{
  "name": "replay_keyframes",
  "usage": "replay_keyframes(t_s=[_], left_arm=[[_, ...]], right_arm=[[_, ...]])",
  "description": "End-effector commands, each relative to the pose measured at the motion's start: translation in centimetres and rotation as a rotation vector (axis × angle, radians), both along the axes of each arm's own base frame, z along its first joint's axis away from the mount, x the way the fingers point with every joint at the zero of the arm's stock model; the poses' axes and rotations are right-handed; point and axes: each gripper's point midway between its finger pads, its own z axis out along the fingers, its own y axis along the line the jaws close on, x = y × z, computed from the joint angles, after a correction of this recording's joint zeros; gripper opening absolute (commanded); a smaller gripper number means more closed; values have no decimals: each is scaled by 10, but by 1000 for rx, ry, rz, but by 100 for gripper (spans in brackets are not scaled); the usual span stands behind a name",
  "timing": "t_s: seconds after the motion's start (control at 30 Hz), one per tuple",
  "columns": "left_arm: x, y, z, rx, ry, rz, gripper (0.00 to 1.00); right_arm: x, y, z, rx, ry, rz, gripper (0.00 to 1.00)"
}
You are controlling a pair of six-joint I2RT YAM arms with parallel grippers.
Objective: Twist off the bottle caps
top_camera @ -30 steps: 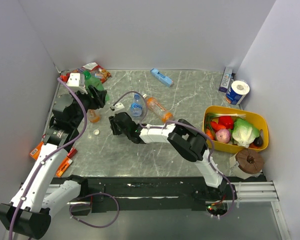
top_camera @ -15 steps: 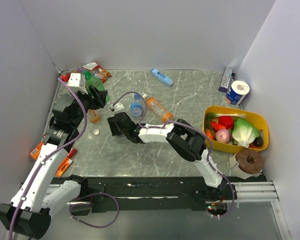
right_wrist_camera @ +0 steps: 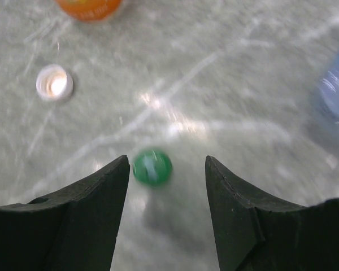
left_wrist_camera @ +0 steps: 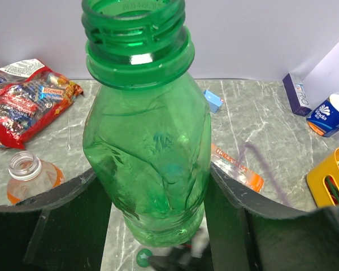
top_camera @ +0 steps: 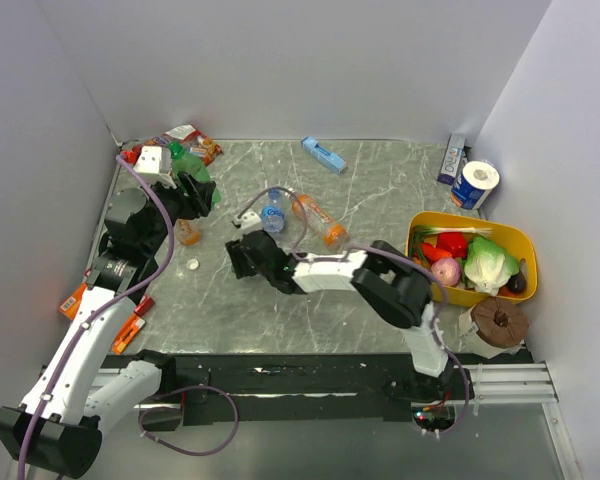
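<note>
Grey-green marbled tabletop (top_camera: 310, 315), white back wall (top_camera: 300, 60) at 12 o'clock, pale side walls (top_camera: 30, 150) at 9 and 3 o'clock, black rail (top_camera: 310, 375) at 6 o'clock, soft even light.

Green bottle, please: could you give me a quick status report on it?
Left gripper shut on green bottle, neck bare. Right gripper open, green cap loose beneath it. Nothing blocking; white cap and uncapped orange bottle off to the side.

green bottle (left_wrist_camera: 150, 152) — glossy translucent plastic | table (right_wrist_camera: 226, 73) — smooth, marbled, light sheen | right gripper (right_wrist_camera: 166, 164) — matt black
</note>
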Motion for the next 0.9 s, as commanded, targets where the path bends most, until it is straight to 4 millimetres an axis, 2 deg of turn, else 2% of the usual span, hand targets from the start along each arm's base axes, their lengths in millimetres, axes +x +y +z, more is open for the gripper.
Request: replay_keyframes(t_s=[0.0,0.03,0.07,0.1,0.13,0.2,0.23,0.27,0.3,0.33,0.37,0.4,0.43,0.47,0.5,0.53,0.57,0.63,0.67,0.77,0.87], left_arm=[[-2,-2,19,-1,-67,-23,44],[-5,-9,19,30,-83,-76,44],[-8,-17,21,37,-100,-124,45],[-8,-22,19,44,-99,-155,46],[-14,-35,18,60,-108,-240,45],[-18,-50,12,77,-98,-339,46],[-28,-65,11,82,-101,-442,46],[-32,-73,8,85,-98,-490,46],[-36,-80,5,88,-99,-538,46],[-43,-90,4,106,-109,-595,46],[-55,-102,0,117,-109,-677,47],[-66,-117,-7,130,-83,-746,47],[-70,-124,-13,155,-73,-777,47],[-72,-131,-18,167,-55,-795,47],[-72,-140,-27,180,-25,-820,46],[-82,-153,-33,189,-7,-867,46],[-84,-161,-42,191,20,-894,46],[-96,-175,-51,202,49,-951,46],[-97,-180,-56,211,68,-966,46],[-102,-191,-72,261,104,-986,46],[-102,-194,-79,281,121,-978,46]], right_arm=[[-14,-27,67,103,-113,-7,64],[-21,-35,91,145,-133,-10,64],[-25,-44,96,152,-134,-17,64],[-33,-59,88,134,-115,-25,64],[-36,-71,119,187,-142,-40,64],[-40,-93,132,170,-129,-54,64],[-45,-103,164,230,-141,-51,64],[-34,-121,176,243,-138,-77,64],[-35,-132,187,263,-95,-73,65],[-43,-142,209,325,-51,-32,65],[-30,-165,221,364,-15,-49,66],[-34,-173,235,391,43,-34,67],[-46,-175,254,426,55,35,68],[-49,-180,266,433,43,46,68],[-53,-187,291,441,-7,61,70],[-59,-190,293,423,5,72,70],[-67,-188,309,433,-6,115,71],[-75,-190,311,410,14,139,71],[-80,-189,319,417,13,163,71],[-87,-187,317,416,43,188,71],[-86,-184,304,351,59,154,70]])
